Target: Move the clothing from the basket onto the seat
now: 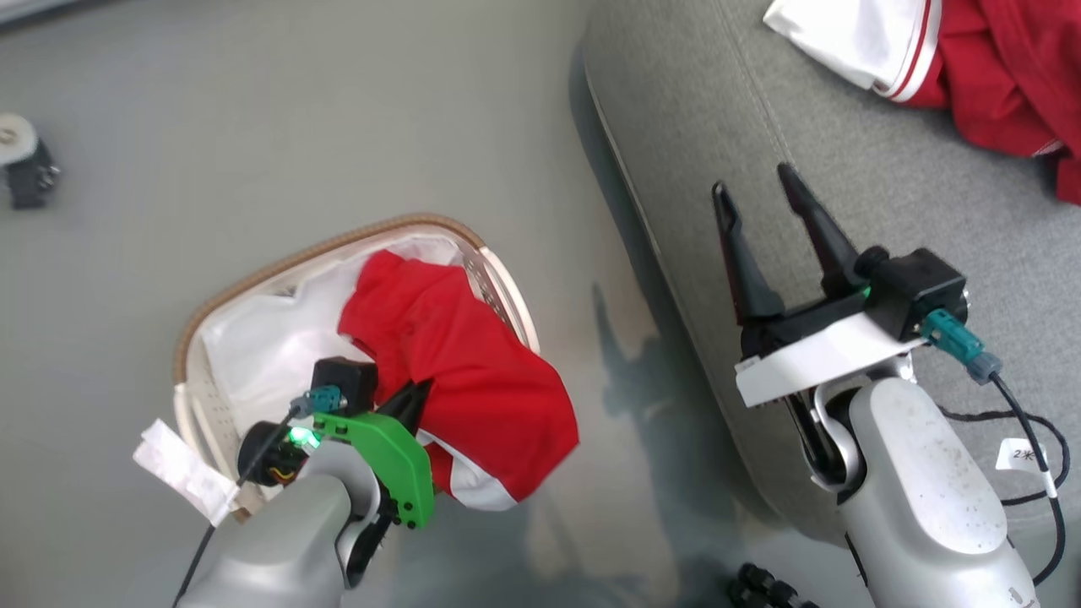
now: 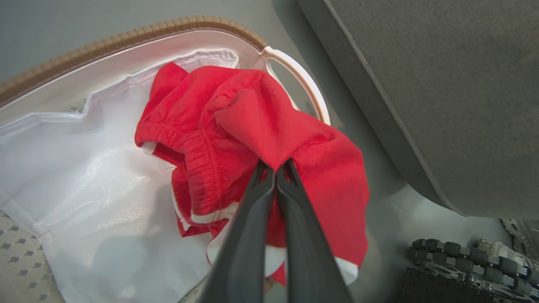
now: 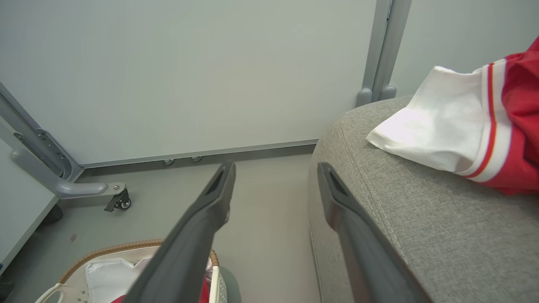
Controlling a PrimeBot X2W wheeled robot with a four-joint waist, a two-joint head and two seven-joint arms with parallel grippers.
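Observation:
A red garment with white trim (image 1: 460, 367) (image 2: 252, 126) lies bunched in the basket (image 1: 279, 266) (image 2: 113, 40), spilling over its right rim. My left gripper (image 1: 414, 397) (image 2: 276, 166) is shut on a fold of this clothing, fingertips pinched into the red cloth. A second red and white garment (image 1: 971, 51) (image 3: 471, 126) lies on the grey seat (image 1: 760, 127) (image 3: 421, 219) at the far right. Over the seat's front edge, my right gripper (image 1: 756, 181) (image 3: 273, 176) stands open with nothing between its fingers. The basket's white liner (image 2: 84, 168) shows bare to the left of the clothing.
Grey floor (image 1: 253, 110) surrounds the basket. A small castor (image 1: 25, 169) stands at the far left. A pale wall panel with a wheeled metal foot (image 3: 118, 200) stands behind. My wheeled base (image 2: 463, 261) sits by the seat's corner. A paper tag (image 1: 181, 469) hangs off my left arm's cable.

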